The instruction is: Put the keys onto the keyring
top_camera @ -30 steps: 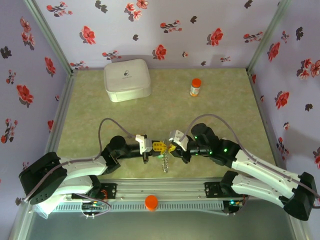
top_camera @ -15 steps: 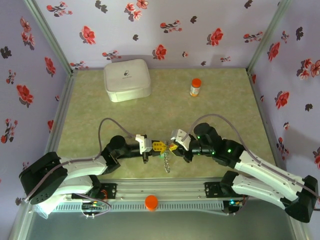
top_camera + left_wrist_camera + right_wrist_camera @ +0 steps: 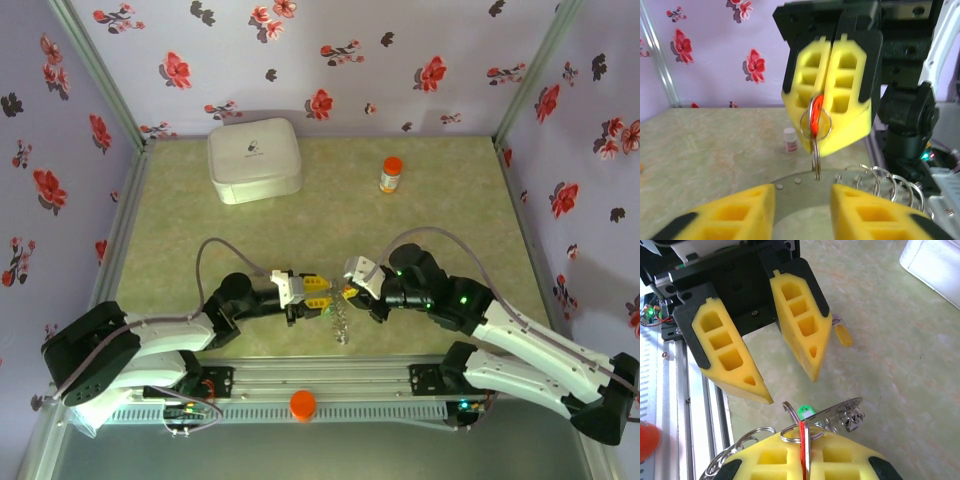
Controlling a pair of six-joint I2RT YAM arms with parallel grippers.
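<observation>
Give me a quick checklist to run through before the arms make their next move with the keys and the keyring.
1. Right gripper shut on the red key: ok.
2. Left gripper open, nothing between its fingers: ok.
3. Red key threaded onto the keyring: ok.
4. Yellow key on the keyring: not ok, it lies on the table, apart from it.
5. Orange-capped bottle and white box well away from both arms: ok.
</observation>
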